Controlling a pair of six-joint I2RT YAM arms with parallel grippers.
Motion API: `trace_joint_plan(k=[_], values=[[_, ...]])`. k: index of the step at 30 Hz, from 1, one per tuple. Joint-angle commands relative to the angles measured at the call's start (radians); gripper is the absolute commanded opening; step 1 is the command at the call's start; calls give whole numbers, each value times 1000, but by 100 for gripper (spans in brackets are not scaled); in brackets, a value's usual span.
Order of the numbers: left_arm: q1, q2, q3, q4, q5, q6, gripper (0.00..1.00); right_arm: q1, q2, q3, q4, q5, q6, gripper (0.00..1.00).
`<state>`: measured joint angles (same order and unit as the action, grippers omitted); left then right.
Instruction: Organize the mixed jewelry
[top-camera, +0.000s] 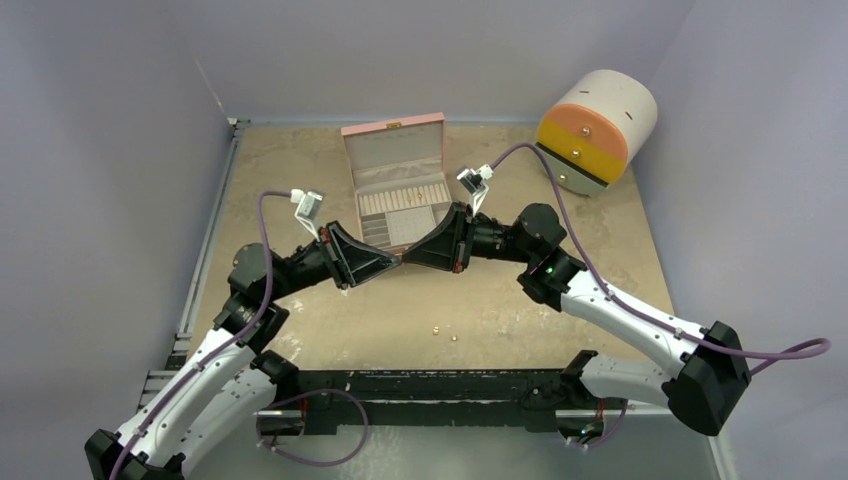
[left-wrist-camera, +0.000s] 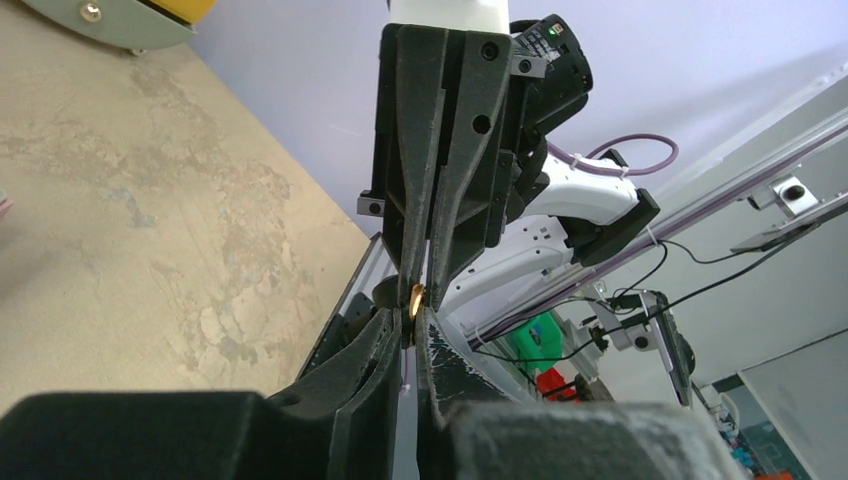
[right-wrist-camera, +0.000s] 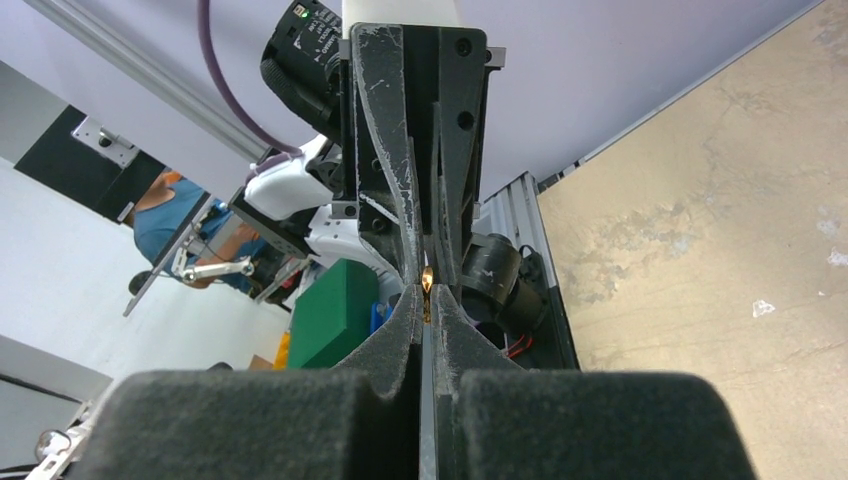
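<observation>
Above the middle of the table (top-camera: 290, 160), just in front of the open pink box (top-camera: 395, 150), my two arms reach in from either side and meet tip to tip. My left gripper (top-camera: 393, 263) and my right gripper (top-camera: 413, 257) are both closed down narrow and point straight at each other, well clear of the table surface.

Between them sits a small gold piece (left-wrist-camera: 416, 297) — ring-shaped, as far as I can tell from its edge. From my left wrist, it lies right where the two grippers come together, pinched at the very end of the left one and touching the tips of the right one opposite. From my right wrist, the same glint shows in the slim gap at the end of the right gripper, against the left gripper's tips. Both appear to have hold of it; which one carries more of the grip I cannot tell.

Down on the table, between my grippers and the near edge, one loose gold bit (top-camera: 436, 327) lies near another gold bit (top-camera: 453, 338) — not touching it, and well apart from the box. The pink box stands with its lid upright at the back; in its compartments are rows of cream ring rolls, with a small gold piece on them. Toward the far right corner a white drum (top-camera: 610, 100) with an orange and yellow face rests on its side.
</observation>
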<state>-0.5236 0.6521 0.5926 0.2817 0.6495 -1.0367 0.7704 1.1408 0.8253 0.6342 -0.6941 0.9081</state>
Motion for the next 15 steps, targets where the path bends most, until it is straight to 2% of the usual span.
trace_joint_plan(k=[1, 5, 10, 15], values=[[4, -10, 20, -35, -46, 36, 18, -3, -24, 12, 58, 17, -5, 0], [4, -27, 90, -252, -147, 151, 34, -2, -40, 31, -43, 50, -55, 0], [4, -68, 176, -473, -302, 266, 45, -3, -71, 65, -256, 115, -163, 0], [4, -92, 238, -614, -429, 343, 52, -3, -67, 149, -478, 269, -335, 0]])
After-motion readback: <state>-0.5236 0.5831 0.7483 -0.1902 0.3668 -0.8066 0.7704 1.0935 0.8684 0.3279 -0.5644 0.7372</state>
